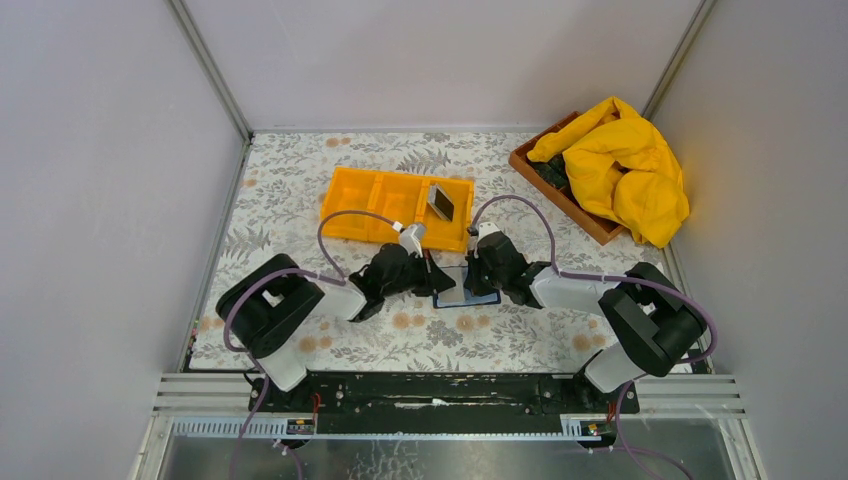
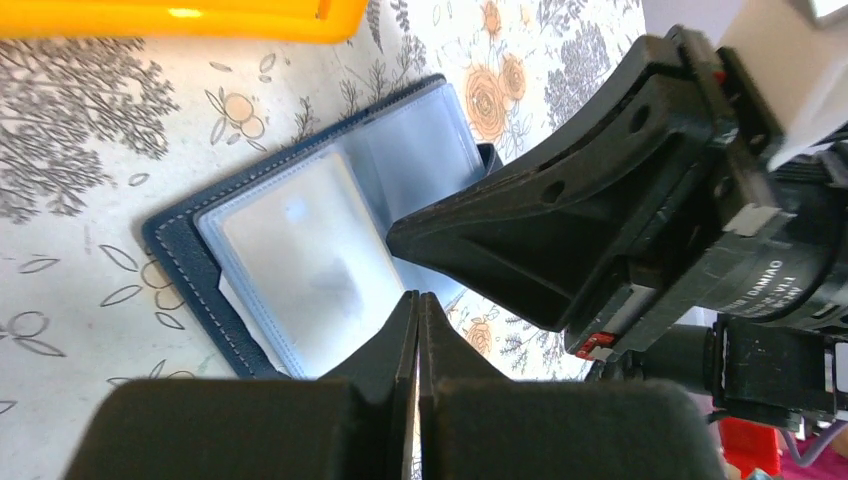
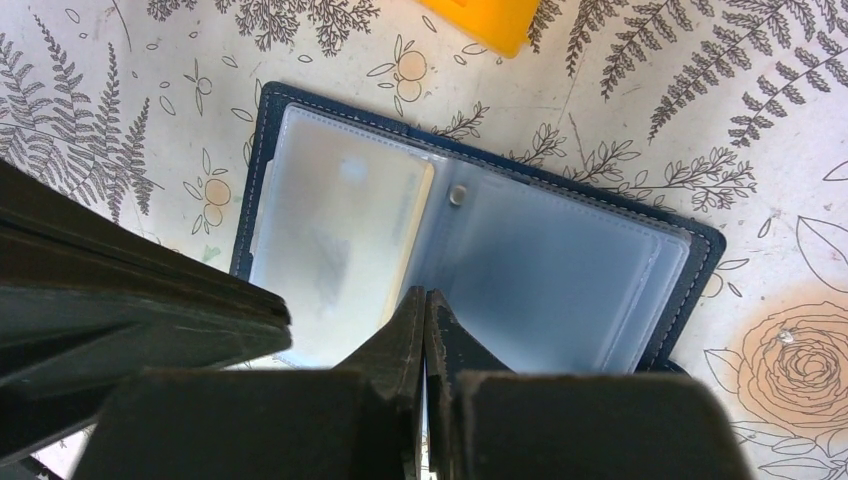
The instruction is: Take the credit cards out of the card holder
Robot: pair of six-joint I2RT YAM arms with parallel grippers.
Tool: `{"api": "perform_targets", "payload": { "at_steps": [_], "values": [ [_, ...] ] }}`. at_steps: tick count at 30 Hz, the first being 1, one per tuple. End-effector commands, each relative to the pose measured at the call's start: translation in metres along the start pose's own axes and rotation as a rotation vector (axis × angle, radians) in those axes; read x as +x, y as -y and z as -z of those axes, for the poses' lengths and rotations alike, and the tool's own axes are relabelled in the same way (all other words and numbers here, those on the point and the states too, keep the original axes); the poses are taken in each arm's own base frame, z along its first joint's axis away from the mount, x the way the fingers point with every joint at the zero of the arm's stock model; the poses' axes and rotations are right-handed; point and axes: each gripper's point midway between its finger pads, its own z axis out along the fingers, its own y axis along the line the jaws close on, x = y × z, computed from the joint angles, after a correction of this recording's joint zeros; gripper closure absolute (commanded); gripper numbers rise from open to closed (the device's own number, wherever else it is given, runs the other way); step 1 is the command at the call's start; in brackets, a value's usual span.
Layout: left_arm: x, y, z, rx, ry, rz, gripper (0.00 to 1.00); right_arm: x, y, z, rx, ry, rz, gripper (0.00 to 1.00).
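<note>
1. Nearest each wrist lens are that arm's own fingers. The left tool (image 2: 417, 300) and the right tool (image 3: 425, 295) are both clenched tight, blade against blade, with nothing visibly pinched between them.
2. Just past those tips lies the card holder (image 3: 470, 250), spread open and flat on the table (image 3: 120, 90), its clear sleeves facing up.
3. From above, the card holder sits between the two tools, the left tool at its left end and the right tool at its right. Its long axis seems to run across from one arm to the other, though the arms hide much of it.
4. A pale grey card (image 3: 340, 235) shows through the sleeve on one page, and the other page looks empty. The filled page lies on the left tool's side, so the left arm is nearer to it.
5. The right tool's tips hang over the fold. Whether they touch the plastic cannot be told.
6. A dark card (image 1: 441, 202) stands tilted in the right compartment of the orange tray (image 1: 340, 205), beyond the card holder.
7. Probably one tool must part and take the grey card's edge while the other pins the cover. Which way the sleeve's mouth faces is unclear.
</note>
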Motion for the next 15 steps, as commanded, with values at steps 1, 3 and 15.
{"api": "perform_targets", "payload": {
  "at_steps": [1,3,15],
  "values": [
    [-0.016,-0.012,0.010,-0.087,0.071,-0.057,0.99,-0.002,-0.003,0.000,-0.015,0.012,-0.013,1.00],
    [-0.018,-0.018,0.013,-0.114,0.085,-0.062,0.92,-0.003,-0.001,0.001,-0.011,0.018,-0.015,0.99],
    [-0.039,-0.038,0.036,-0.202,0.189,-0.017,0.83,-0.041,-0.001,0.030,0.064,0.145,0.019,0.39]
  ]
}}
